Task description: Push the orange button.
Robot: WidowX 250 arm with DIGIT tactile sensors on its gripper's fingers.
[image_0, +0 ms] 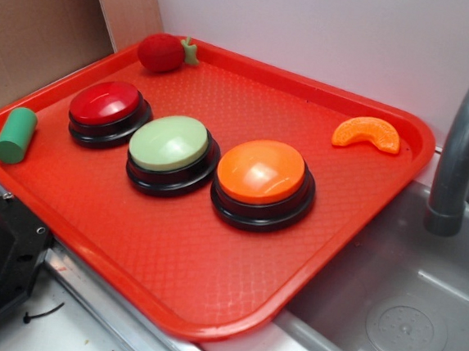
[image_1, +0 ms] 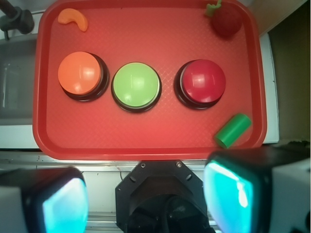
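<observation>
Orange button (image_0: 261, 171) seen on red tray (image_0: 209, 280), beside green button (image_0: 170, 143); gripper (image_1: 146, 199) held apart, well clear.

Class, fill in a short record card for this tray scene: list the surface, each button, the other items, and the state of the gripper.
surface: red plastic tray beside a grey sink
target: glossy orange dome button on a black ring base, at the sink end of the row
middle button: pale green dome button
far button: red dome button
other items: orange crescent fruit slice, red strawberry toy, green cylinder
gripper: gripper open, off the tray, touching nothing
</observation>
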